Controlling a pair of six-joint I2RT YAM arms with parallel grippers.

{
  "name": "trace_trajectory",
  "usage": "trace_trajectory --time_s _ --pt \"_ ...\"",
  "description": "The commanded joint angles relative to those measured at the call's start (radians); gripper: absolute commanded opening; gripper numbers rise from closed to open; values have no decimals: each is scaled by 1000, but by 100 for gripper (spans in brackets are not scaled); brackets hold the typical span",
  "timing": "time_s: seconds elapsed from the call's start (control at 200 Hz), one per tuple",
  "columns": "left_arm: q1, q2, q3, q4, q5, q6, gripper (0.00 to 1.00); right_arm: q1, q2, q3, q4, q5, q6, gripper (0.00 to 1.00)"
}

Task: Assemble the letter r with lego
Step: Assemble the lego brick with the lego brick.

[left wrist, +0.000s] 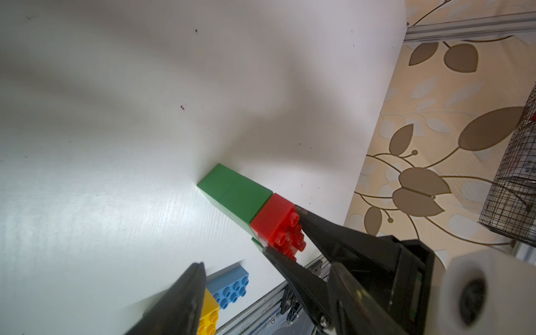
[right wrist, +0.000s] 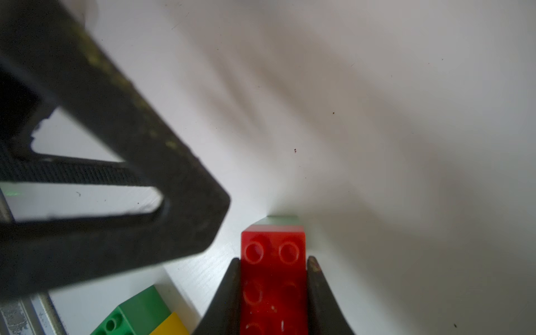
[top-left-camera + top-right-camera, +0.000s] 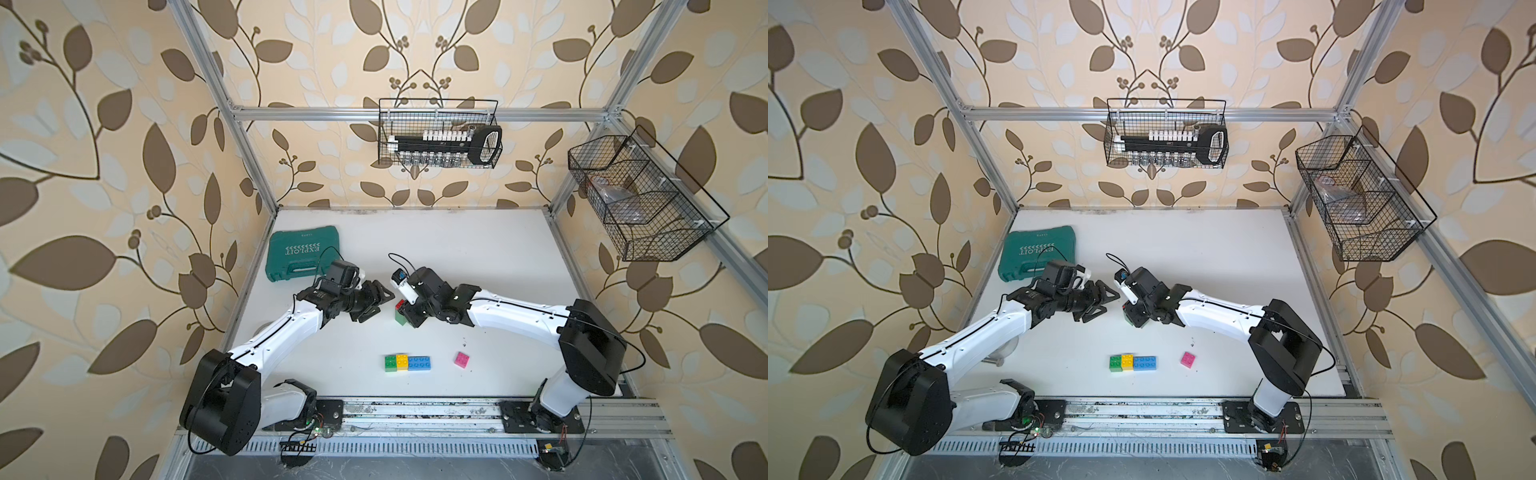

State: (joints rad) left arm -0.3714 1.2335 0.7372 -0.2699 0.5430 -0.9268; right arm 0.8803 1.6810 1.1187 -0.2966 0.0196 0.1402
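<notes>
Red brick (image 2: pixel 272 290) sits clamped in the right gripper (image 2: pixel 274 260) atop the green stack (image 1: pixel 235 194) standing on the table (image 3: pixel 457 249); the left gripper (image 3: pixel 376 305) gapes empty just beside. Pressing off-centre or pulling away sideways could topple this tall, unbraced stack.

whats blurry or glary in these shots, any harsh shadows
Right wrist view: the left gripper's fingers loom out of focus, while the red brick is sharper. Left wrist view: a pale sheen on the table beside the green brick. Both top views: evenly lit, no harsh shadows.
</notes>
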Motion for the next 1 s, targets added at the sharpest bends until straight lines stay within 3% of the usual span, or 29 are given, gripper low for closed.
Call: trace_trajectory --time_s 0.0,0.375,0.545,0.995 --pt "9 1 -12 21 11 3 69 -9 84 5 -225 -6 41 0" --pt "9 22 -42 54 22 -3 68 -74 175 119 -383 -94 47 0" --pt "9 39 -39 115 73 22 68 -72 181 146 -390 -154 -4 0" --pt "9 132 8 103 109 99 65 -33 176 175 -404 -170 -82 0"
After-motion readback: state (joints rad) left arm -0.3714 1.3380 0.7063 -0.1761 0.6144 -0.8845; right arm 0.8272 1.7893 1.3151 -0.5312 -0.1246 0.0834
